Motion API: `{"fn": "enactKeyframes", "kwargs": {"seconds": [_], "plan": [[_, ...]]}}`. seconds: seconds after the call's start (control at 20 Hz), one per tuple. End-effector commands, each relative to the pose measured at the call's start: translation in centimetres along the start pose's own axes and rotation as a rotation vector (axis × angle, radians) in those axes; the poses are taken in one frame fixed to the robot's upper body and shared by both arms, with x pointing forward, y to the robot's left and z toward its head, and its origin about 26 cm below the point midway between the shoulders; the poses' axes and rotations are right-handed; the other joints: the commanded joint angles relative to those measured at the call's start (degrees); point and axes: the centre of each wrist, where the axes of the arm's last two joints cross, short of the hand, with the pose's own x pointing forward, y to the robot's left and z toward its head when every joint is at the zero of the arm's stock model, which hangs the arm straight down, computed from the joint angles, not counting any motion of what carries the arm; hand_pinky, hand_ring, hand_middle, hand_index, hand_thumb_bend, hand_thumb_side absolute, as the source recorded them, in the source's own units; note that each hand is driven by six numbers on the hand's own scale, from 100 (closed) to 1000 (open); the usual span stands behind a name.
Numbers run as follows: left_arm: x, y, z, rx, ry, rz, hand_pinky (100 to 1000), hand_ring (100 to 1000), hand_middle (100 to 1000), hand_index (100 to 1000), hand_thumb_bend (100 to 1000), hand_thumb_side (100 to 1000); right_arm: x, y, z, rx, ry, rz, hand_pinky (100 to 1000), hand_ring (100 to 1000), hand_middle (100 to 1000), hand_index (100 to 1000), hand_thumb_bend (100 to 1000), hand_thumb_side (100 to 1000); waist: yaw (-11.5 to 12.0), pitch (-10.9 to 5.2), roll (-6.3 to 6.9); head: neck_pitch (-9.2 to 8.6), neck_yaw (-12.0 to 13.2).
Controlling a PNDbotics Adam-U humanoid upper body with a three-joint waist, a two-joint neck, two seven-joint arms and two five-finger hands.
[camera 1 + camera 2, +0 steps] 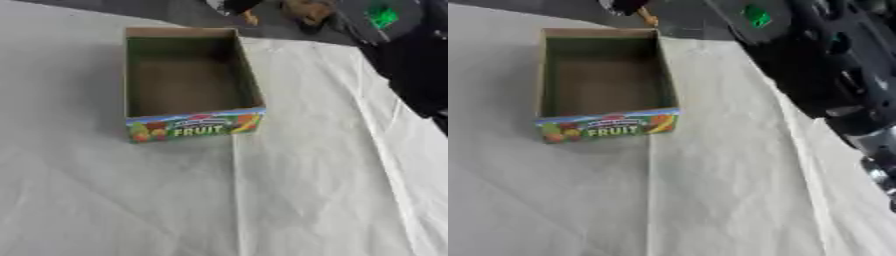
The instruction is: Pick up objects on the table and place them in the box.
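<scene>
An open cardboard box [188,125] with a colourful "FRUIT" label on its near wall stands at the upper left of the white-clothed table [306,190]. Its brown inside shows nothing in it. My right arm [824,65], black with a green light, comes in from the right and reaches to the top edge. My right hand [627,5] is cut off there, raised beyond the box's far right corner. A small orange thing [649,17] hangs from it in the air. My left hand is not visible.
A brownish shape [306,10] shows at the top edge, past the table, on the dark floor. The cloth has a long crease running down from the box's near right corner.
</scene>
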Motion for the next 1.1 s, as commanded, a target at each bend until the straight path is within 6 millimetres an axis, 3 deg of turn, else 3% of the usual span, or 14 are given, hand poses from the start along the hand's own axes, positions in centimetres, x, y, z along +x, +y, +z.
{"fn": "enactKeyframes", "kwargs": {"seconds": [0.05, 0.5, 0.85, 1.05, 1.1], "plan": [[0.6, 0.0, -0.9, -0.008, -0.038, 0.004, 701, 912, 834, 906, 555, 100, 0.1, -0.7, -1.2, -0.041, 0.017, -0.001, 746, 758, 429, 493, 100, 387, 0.4, -0.79, 0.67, -1.15, -1.3], [0.6, -0.2, -1.1, -0.003, -0.046, 0.02, 700, 912, 833, 905, 551, 100, 0.7, 2.7, -4.7, -0.032, 0.012, 0.02, 749, 767, 460, 529, 100, 387, 1.5, 0.19, 0.72, -0.84, -4.1], [0.6, -0.2, -1.1, 0.002, -0.045, 0.02, 699, 913, 832, 905, 548, 100, 0.3, 4.9, -5.8, 0.034, -0.017, 0.044, 769, 795, 503, 583, 100, 479, 1.7, 0.63, 0.57, -0.43, -3.4], [0.6, -0.2, -1.0, 0.005, -0.042, 0.02, 698, 913, 832, 905, 546, 100, -0.1, 5.9, -6.2, 0.064, -0.035, 0.059, 786, 817, 597, 665, 100, 596, 1.8, 0.84, 0.46, -0.51, -3.1], [0.6, -0.2, -1.0, 0.006, -0.041, 0.02, 698, 913, 832, 905, 546, 100, -0.1, 6.1, -6.3, 0.073, -0.041, 0.065, 796, 833, 659, 716, 212, 653, 1.8, 0.9, 0.44, -0.52, -3.0]]}}
